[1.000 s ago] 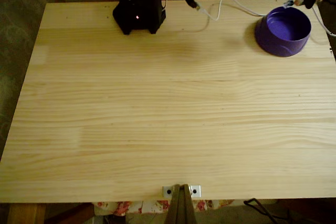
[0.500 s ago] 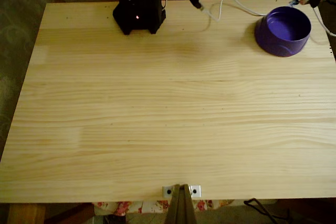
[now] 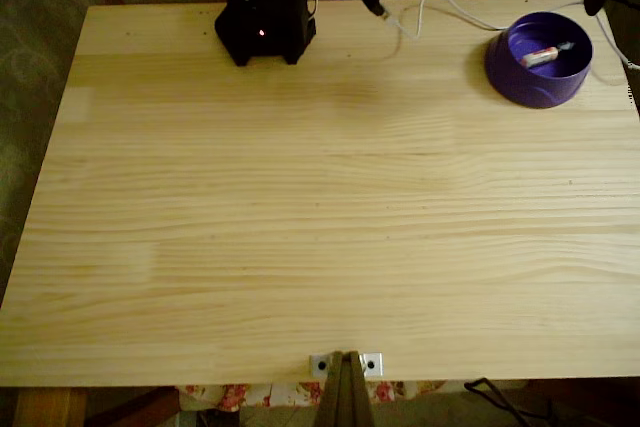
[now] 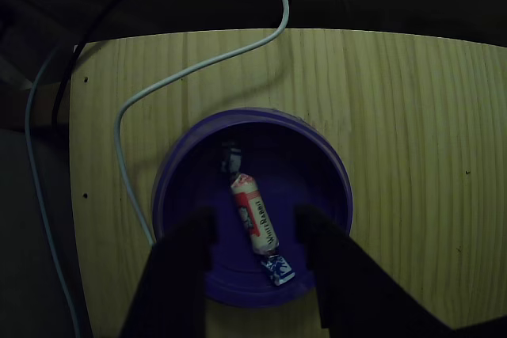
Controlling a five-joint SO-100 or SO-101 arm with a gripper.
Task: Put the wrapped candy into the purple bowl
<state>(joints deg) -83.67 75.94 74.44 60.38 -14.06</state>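
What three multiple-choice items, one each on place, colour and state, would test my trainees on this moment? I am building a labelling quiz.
1. Where is the wrapped candy?
A. On bare table
B. Inside the purple bowl
C. Pinched by the end effector

2. What colour is the cable curving beside the bowl in the other view?
A. White
B. Red
C. Green

3. How does the end effector stand?
A. Shut on the candy
B. Shut, empty
C. Open, above the bowl

Key: B, the candy lies on the bowl's floor; A, the cable looks pale white; C, both fingers sit apart with nothing between them.
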